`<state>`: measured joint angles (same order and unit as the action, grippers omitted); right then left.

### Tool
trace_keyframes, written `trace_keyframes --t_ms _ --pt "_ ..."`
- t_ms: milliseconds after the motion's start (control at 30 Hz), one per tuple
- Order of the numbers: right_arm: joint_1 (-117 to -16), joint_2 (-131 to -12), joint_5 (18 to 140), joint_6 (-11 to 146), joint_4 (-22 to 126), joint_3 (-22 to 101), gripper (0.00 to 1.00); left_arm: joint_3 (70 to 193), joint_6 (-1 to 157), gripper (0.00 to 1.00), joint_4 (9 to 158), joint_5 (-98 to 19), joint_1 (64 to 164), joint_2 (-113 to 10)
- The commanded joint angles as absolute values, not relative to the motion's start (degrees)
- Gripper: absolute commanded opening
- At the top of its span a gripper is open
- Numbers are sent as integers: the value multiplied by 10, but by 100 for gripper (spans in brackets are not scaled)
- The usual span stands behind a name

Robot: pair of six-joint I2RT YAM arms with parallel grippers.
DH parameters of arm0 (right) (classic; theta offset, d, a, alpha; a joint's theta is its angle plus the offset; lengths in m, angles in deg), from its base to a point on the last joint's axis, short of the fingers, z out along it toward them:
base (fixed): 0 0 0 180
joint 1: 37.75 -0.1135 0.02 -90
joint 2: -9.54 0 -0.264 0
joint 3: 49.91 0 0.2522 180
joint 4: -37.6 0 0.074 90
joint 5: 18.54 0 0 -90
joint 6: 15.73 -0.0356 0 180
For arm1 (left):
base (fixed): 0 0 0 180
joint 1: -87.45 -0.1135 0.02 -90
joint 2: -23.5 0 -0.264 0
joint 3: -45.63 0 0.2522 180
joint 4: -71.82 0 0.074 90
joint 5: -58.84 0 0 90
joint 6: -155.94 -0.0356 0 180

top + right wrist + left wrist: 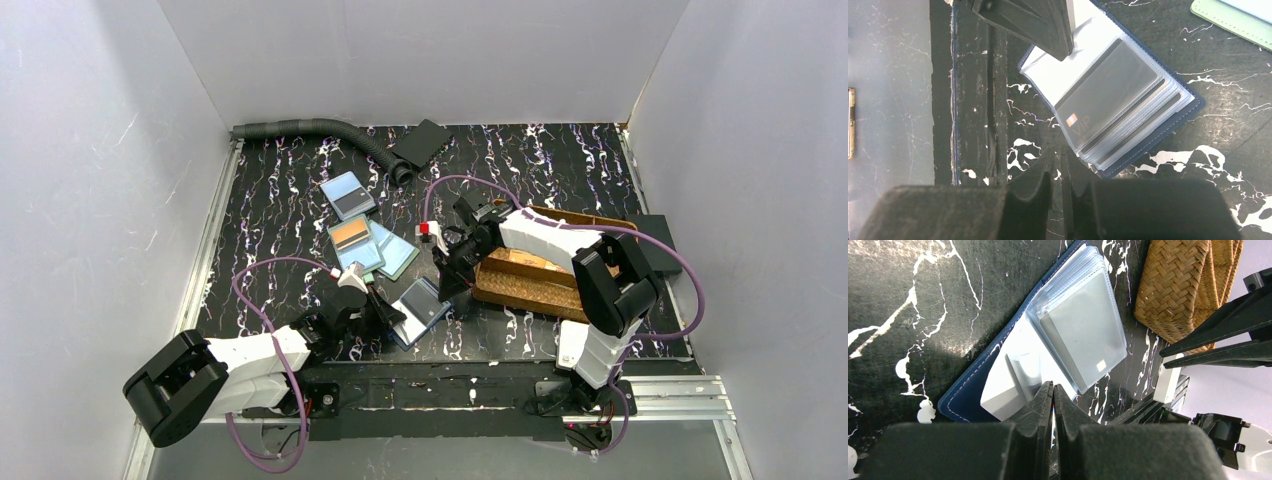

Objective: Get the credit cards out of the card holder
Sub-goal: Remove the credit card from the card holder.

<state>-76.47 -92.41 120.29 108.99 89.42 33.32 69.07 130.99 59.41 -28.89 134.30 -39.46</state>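
Observation:
The dark navy card holder (422, 311) lies open near the table's front edge, its clear sleeves fanned out. A grey card (1108, 92) marked VIP sits in the top sleeve, and more cards show edge-on beneath it. My left gripper (1053, 388) is shut, its tips resting on the holder's pale left page (1008, 385). My right gripper (1063, 156) hangs just off the sleeves' near corner, jaws a narrow gap apart with only table between them. A blue-grey card (348, 195) holder, a teal one with an orange card (351, 238) in it and a green one (392, 252) lie on the table behind the navy holder.
A brown woven tray (545, 280) stands right of the holder, under the right arm. A grey corrugated hose (310, 130) and a flat black rectangle (420, 143) lie at the back. A black block (656, 240) sits by the right wall.

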Motion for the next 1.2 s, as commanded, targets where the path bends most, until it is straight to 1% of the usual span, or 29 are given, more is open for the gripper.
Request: trace_keyframes --t_ms 0,1167 --pt "-762 -902 1225 1100 906 329 18 689 1308 3 600 -290 1345 -392" --pt "-745 -888 1230 1099 907 328 20 694 1311 3 600 -298 1345 -389"
